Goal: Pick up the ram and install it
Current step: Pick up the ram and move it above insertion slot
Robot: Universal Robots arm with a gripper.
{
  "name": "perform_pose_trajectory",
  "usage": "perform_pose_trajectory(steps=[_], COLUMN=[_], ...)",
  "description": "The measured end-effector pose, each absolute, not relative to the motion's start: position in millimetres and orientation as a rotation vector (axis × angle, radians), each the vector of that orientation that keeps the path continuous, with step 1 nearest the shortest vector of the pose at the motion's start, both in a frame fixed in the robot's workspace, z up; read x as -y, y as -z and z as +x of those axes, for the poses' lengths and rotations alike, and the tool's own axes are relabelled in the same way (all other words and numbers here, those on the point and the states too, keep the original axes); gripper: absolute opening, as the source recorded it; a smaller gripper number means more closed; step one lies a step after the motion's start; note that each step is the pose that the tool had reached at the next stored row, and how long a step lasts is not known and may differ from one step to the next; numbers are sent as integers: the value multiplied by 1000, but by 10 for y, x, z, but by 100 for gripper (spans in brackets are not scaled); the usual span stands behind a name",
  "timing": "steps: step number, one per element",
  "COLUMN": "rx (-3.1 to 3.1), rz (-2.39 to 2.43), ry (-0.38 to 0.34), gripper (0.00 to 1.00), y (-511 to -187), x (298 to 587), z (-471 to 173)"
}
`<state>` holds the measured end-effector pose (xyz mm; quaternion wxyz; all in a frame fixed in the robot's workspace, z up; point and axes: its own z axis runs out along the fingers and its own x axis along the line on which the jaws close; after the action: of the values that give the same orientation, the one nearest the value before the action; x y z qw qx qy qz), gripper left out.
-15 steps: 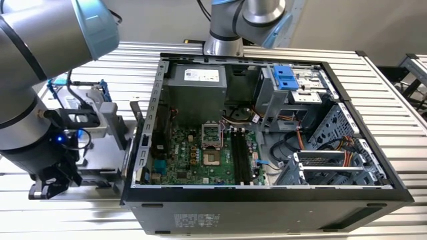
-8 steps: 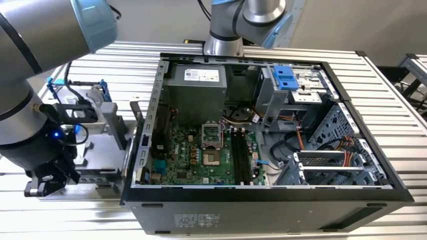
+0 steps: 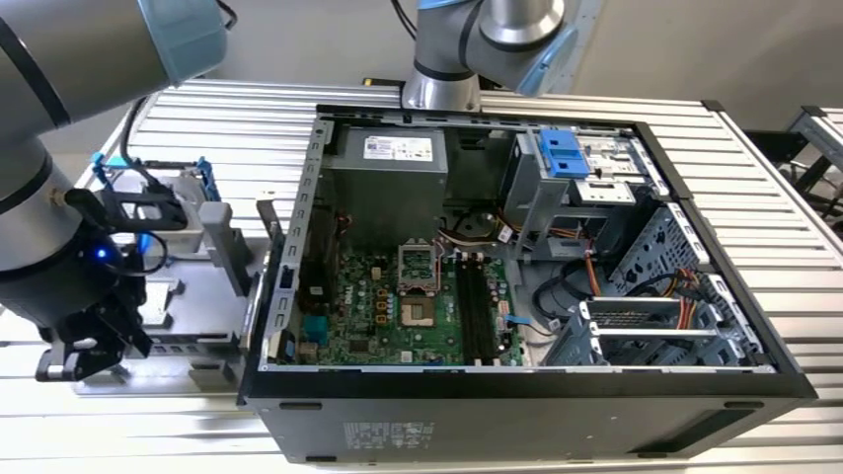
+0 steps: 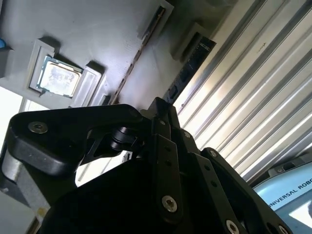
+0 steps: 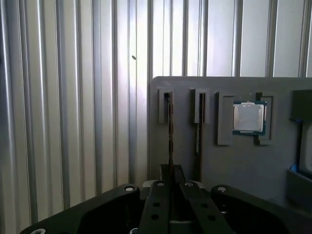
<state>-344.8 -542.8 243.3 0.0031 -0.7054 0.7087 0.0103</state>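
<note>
Jaws clasping ram (image 5: 170,129), chip (image 5: 248,117) alongside — grey tray (image 5: 234,163)

At the tray, beside the open case

My claw (image 3: 82,354) hangs low over the grey tray (image 3: 211,227), at nine o'clock from the case (image 3: 527,395) on the slatted table (image 3: 764,197). Inside, a green board (image 3: 382,306) lies flat, black slots (image 3: 477,306) at its three o'clock.

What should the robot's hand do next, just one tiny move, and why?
Probably lift straight up, slowly. The gripper looks shut on the ram, which hangs on edge above a narrow slot of the grey tray. Another stick stands close beside it, so tilting might bump.
</note>
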Motion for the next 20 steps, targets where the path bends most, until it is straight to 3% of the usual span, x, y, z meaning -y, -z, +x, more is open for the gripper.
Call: perform_pose_trajectory(steps=[20], rx=[-2222], rz=[-2212], ry=[-32], gripper=[0], y=[-2795], x=[5428], z=[-3448])
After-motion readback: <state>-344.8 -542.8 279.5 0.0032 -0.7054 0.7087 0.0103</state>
